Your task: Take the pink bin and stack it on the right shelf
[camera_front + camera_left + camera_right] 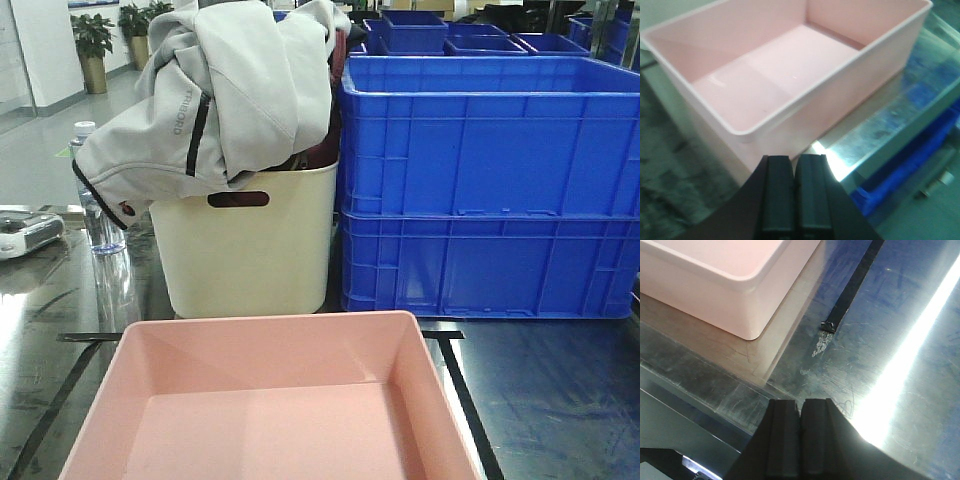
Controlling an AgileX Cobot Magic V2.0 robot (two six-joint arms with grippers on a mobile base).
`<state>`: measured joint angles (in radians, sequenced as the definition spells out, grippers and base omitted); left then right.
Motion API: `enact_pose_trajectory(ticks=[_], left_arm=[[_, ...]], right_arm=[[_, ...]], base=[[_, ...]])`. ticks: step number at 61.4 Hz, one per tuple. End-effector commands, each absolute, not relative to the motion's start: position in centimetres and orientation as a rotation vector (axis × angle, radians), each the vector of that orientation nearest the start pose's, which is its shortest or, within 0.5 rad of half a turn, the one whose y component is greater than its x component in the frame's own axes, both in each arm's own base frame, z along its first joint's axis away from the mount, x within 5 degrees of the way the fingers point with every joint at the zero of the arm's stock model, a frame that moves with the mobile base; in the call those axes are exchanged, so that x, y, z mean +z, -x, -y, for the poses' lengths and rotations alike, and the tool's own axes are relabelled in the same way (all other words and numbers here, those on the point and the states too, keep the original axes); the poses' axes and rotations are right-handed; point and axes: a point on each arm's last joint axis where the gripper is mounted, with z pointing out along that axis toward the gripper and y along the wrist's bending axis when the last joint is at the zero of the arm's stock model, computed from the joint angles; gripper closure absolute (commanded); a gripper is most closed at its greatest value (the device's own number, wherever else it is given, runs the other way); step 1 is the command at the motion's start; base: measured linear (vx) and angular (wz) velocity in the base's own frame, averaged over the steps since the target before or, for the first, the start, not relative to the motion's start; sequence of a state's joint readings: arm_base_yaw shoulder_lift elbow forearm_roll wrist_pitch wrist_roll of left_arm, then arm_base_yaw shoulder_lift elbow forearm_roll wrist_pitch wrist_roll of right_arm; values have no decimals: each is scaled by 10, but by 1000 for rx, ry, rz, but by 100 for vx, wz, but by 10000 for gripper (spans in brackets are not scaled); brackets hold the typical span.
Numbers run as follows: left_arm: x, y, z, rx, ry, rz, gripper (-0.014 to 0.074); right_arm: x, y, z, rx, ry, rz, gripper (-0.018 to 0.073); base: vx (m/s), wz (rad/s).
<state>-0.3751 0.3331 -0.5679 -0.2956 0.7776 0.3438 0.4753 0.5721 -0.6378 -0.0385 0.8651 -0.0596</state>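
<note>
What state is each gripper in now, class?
Left gripper: shut, empty, beside the shallow pale-pink plastic bin.
Right gripper: shut, empty, above the glossy dark metal shelf.

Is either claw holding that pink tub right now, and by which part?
No. Both the left claw and right claw are shut on nothing; the pink bin sits untouched.

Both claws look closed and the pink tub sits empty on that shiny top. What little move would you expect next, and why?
Probably opening the left gripper: its jaws are pressed together just short of the pink bin, whose rim it must straddle to grab. The right gripper hangs shut over the right shelf.
</note>
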Motion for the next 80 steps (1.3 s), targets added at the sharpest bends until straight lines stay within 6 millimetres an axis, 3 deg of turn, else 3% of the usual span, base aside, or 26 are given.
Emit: enact_pose_trajectory(ticks=[1, 9, 18, 44, 80], left_arm=[[326, -47, 32, -301, -513, -1776, 574], [308, -48, 22, -197, -335, -1655, 574], [275, -49, 12, -101, -182, -1548, 574], [211, -54, 2, -66, -15, -1375, 599], [207, -55, 2, -49, 2, -1422, 599]], right_arm=[[322, -91, -43, 171, 600, -2114, 571], [322, -91, -43, 175, 599, -2115, 570], [322, -91, -43, 175, 599, -2115, 568], [322, -91, -43, 175, 599, -2115, 568], [322, -91, -43, 175, 599, -2116, 568]], base=[[0, 0], [0, 0], [0, 0], [0, 0], [0, 0]])
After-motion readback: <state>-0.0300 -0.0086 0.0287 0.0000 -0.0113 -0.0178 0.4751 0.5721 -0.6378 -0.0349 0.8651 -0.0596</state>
